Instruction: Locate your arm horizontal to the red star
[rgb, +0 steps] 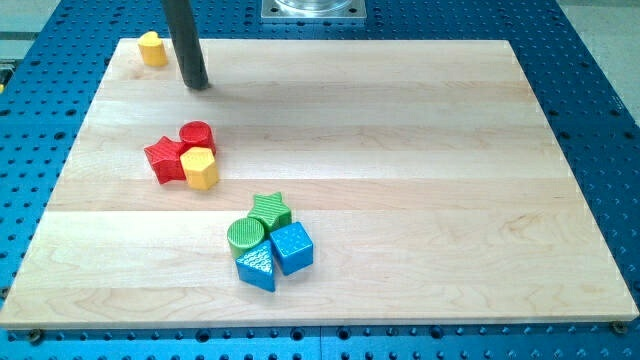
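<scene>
The red star (164, 159) lies on the wooden board (400, 130) at the view's left, touching a red cylinder (198, 135) above-right of it and a yellow hexagonal block (201, 168) to its right. My tip (197, 84) rests on the board near the view's top left, above the red cluster and slightly to the right of the star. A yellow block (152, 48) sits at the top left corner, just left of the rod.
A second cluster lies at the view's lower middle: a green star (271, 211), a green cylinder (246, 235), a blue cube (292, 248) and a blue triangular block (257, 267). A blue perforated table (600, 120) surrounds the board. A metal base (314, 9) is at the top.
</scene>
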